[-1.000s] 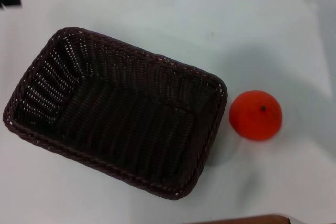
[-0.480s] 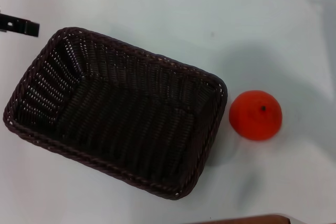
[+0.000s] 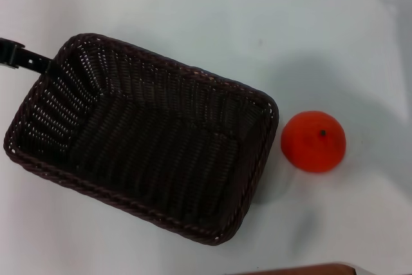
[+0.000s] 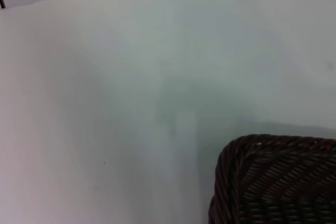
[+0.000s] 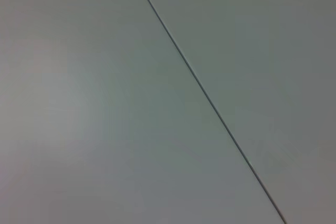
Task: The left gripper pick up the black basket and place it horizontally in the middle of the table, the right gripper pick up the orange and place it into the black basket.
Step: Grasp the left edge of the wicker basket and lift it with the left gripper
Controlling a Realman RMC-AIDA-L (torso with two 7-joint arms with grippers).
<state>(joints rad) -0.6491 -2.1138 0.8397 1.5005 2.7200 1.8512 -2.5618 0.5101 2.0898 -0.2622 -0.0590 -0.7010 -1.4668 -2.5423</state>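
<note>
The black basket (image 3: 141,136) lies slantwise on the white table (image 3: 212,17) in the head view, open side up and empty. The orange (image 3: 313,141) sits on the table just right of the basket's right end, apart from it. My left gripper (image 3: 26,57) shows as a dark bar at the far left, its tip reaching the basket's upper left corner. The left wrist view shows one basket corner (image 4: 278,182) and bare table. My right gripper is out of view; the right wrist view shows only table with a thin dark seam (image 5: 210,103).
A brown strip (image 3: 296,270) shows at the bottom edge of the head view. White table surface lies behind the basket and around the orange.
My left gripper has come in from the left edge, moving right and down toward the basket's upper left corner. The basket and orange have not moved.
</note>
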